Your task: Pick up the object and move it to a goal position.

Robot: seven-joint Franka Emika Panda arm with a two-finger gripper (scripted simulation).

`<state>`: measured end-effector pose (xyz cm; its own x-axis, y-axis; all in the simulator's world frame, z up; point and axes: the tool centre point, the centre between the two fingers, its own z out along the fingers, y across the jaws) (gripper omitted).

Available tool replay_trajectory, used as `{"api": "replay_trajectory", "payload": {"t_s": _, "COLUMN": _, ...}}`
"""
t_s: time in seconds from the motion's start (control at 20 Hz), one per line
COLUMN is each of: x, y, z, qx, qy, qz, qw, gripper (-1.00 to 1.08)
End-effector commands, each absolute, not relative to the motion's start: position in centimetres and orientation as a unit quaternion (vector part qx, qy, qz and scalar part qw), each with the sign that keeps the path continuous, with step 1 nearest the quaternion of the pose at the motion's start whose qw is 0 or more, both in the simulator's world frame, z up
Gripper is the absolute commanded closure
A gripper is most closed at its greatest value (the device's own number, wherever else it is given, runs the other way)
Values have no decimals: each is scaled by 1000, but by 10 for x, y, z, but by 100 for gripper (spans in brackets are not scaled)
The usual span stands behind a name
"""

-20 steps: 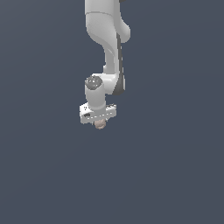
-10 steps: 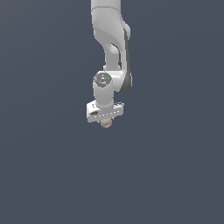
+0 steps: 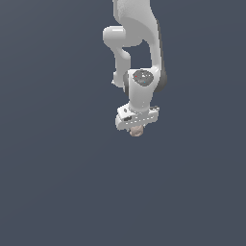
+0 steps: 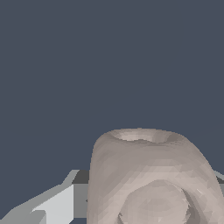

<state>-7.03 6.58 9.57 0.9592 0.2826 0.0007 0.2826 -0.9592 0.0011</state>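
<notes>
Exterior view: arm down, fingers clasping object.

No readable text, labels, brands, numbers or signs were seen in either view. The white arm carried no legible lettering; a round grey cap on its wrist joint showed a few tiny reddish and pale specks, too small to read as characters. The beige-pink object bore only mottling, no print. The plain dark blue-grey background held no markings.
</notes>
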Motion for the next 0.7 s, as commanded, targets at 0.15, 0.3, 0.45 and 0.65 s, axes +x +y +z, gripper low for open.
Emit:
{"api": "replay_trajectory", "payload": {"t_s": 0.15, "x": -68, "y": 124, "z": 119, "qx": 990, "qy": 142, "qz": 0, "qw": 1, "gripper": 108}}
{"api": "replay_trajectory", "payload": {"t_s": 0.3, "x": -66, "y": 148, "z": 128, "qx": 990, "qy": 142, "qz": 0, "qw": 1, "gripper": 108}}
{"api": "replay_trajectory", "payload": {"t_s": 0.45, "x": -64, "y": 166, "z": 135, "qx": 990, "qy": 142, "qz": 0, "qw": 0, "gripper": 108}}
{"api": "replay_trajectory", "payload": {"t_s": 0.65, "x": -63, "y": 179, "z": 141, "qx": 990, "qy": 142, "qz": 0, "qw": 0, "gripper": 108}}
